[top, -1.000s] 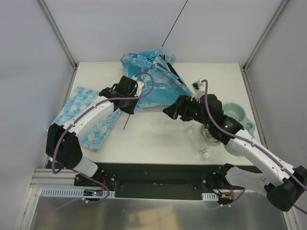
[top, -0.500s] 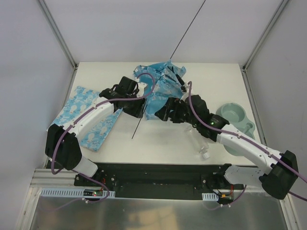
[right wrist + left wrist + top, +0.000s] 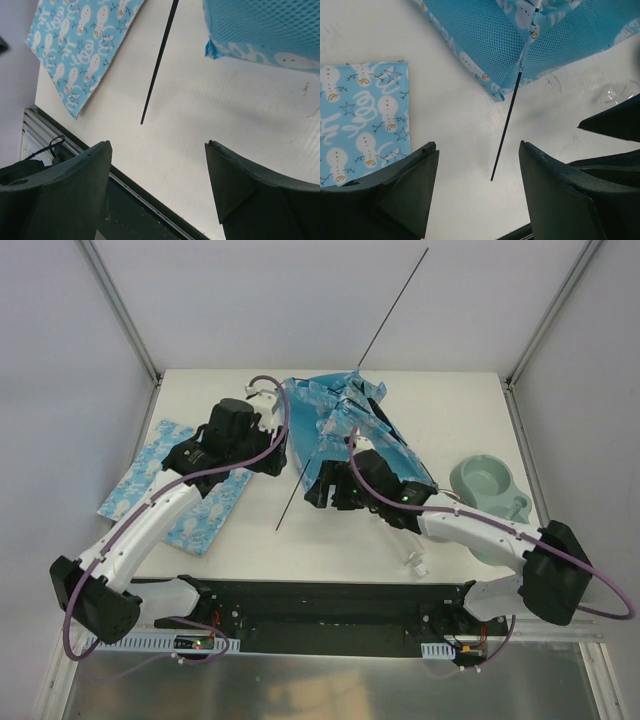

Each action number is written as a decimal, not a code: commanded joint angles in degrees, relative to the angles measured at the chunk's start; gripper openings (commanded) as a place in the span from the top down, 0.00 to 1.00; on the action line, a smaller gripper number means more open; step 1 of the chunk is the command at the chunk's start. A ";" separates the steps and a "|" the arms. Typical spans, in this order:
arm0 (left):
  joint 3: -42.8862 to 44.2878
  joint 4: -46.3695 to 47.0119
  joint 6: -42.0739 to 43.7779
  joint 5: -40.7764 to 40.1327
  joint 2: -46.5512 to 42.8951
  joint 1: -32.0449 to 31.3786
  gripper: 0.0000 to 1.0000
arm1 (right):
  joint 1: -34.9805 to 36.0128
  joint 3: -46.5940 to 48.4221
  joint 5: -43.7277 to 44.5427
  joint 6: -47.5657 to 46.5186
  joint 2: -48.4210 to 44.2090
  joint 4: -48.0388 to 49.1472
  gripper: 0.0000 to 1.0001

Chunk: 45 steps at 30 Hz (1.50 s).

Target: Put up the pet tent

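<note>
Pet tent crumpled at 12 o'clock on the table. Left gripper and right gripper both wide open, empty. Risk: free pole pointing 7 o'clock slips its sleeve if fabric's tugged.

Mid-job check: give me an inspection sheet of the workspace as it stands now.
Surface: white table, a few faint marks.
Job's things: tent crumpled, not standing; one pole sticks out of it, near end over the table, far end up past the back edge.
Clutter: mat flat at left; green bowl at right; small clear item near the front, unclear what.
Grippers: left gripper open, empty, over the pole's tip; right gripper open, empty.
Cables: purple cables along both arms, one looping beside the tent.
Surroundings: white walls, metal posts; nothing else seen.
</note>
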 commanded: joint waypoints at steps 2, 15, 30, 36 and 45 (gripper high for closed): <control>-2.64 2.79 -4.52 -9.26 -7.09 -0.59 0.33 | 5.11 3.02 4.82 1.21 6.36 9.25 0.20; -12.31 4.37 -10.76 -14.01 -18.52 -0.59 0.31 | 11.80 4.77 17.22 7.37 24.38 26.40 0.33; -16.98 2.26 -12.96 -14.72 -26.62 -0.59 0.27 | 12.76 8.47 21.97 8.77 29.05 25.61 0.65; -17.15 1.82 -13.05 -14.37 -26.53 -0.59 0.27 | 12.76 9.35 23.82 9.21 30.19 25.35 0.67; -17.76 0.77 -13.22 -14.28 -27.58 -0.59 0.27 | 12.68 10.32 22.59 11.41 29.06 23.69 1.00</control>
